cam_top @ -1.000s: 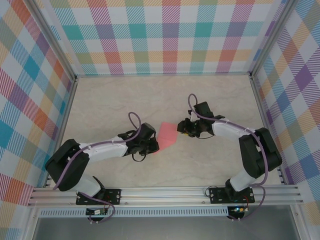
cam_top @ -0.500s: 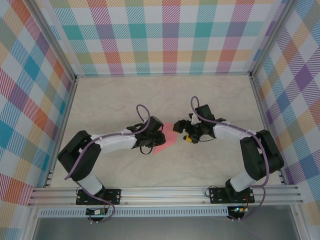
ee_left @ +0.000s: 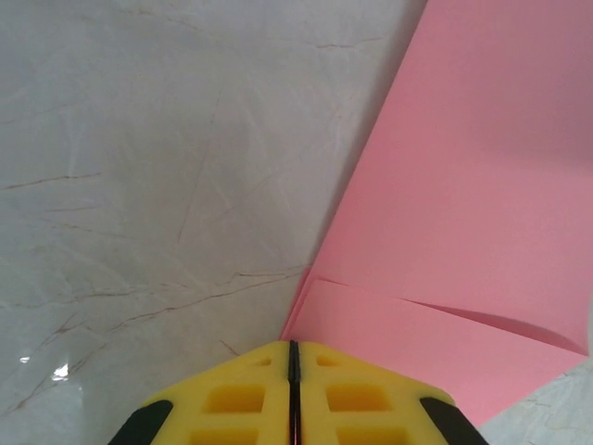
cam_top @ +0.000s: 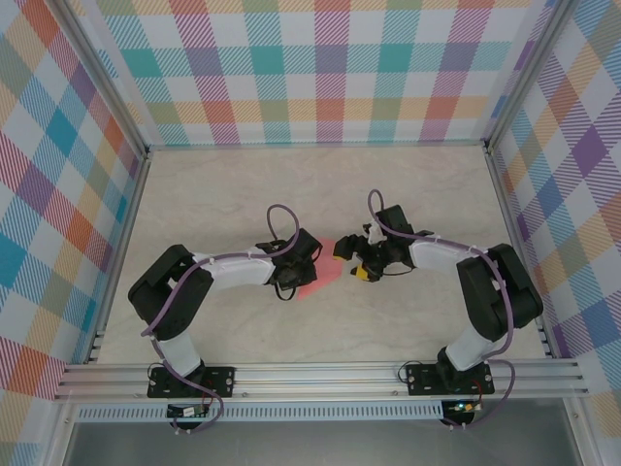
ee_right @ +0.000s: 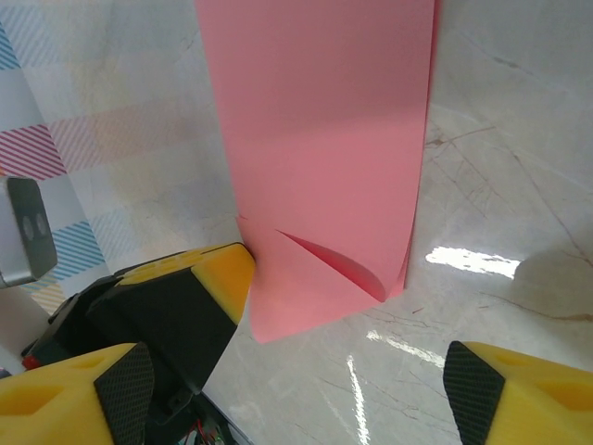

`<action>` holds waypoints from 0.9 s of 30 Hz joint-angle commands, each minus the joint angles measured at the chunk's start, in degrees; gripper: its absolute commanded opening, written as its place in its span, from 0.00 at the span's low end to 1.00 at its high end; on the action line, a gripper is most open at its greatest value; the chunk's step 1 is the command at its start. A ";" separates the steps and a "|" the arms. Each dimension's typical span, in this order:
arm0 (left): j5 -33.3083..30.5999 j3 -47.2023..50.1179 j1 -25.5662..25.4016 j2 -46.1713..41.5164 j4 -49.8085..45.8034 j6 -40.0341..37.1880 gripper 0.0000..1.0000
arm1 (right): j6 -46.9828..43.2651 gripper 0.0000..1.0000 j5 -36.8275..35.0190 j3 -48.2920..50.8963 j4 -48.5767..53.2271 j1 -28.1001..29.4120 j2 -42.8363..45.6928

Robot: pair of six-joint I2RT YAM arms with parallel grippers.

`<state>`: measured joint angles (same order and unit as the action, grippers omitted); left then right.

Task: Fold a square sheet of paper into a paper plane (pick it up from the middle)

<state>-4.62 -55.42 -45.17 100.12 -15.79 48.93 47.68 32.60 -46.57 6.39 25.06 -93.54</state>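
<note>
**Left gripper** (ee_left: 292,350): clenched. In the left wrist view its two yellow fingers (ee_left: 232,394) meet along a thin vertical seam at the bottom centre of the frame. Their tips touch the near corner of the square sheet of paper (ee_left: 463,232). Whether that corner is pinched between them or merely pressed under them cannot be told.

**Right gripper** (ee_right: 292,380): released, nothing between its jaws. In the right wrist view one yellow fingertip (ee_right: 65,399) sits in the lower left corner and the other in the lower right corner, well apart. The lower edge of the sheet lies above the gap, clear of both.

**Square sheet of paper**: salmon-pink, creased into more than one layer.
- Left wrist view: it fills the right half of the frame, with a narrow folded flap across its lower part.
- Right wrist view: it runs as a tall band from the top edge down to the centre, with a small raised fold near its lower right corner. One yellow finger of the left gripper touches its lower left edge.
- Top view: the sheet (cam_top: 328,277) lies just right of centre, between the two grippers. The left gripper (cam_top: 294,279) is at its left edge and the right gripper (cam_top: 352,264) just beside its right edge.

**Surroundings**: a pale marbled table (cam_top: 243,194) carries the sheet. Plaid walls (cam_top: 330,68) close the top, left and right of the frame.
</note>
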 commanded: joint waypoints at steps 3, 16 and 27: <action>-1.82 0.11 0.61 0.70 -2.68 1.76 0.07 | 3.13 0.76 2.03 -0.43 -2.30 1.46 -2.12; -1.91 0.88 0.63 0.78 -2.75 2.48 0.07 | 5.70 0.56 -0.74 -1.94 -0.64 2.45 -4.50; -1.88 0.86 0.61 0.58 -2.93 2.50 0.06 | 6.30 0.47 -0.10 -3.51 -2.02 3.07 -6.81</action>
<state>-4.82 -55.40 -45.17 100.12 -15.81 51.20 53.60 31.99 -48.56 5.32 27.62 -99.26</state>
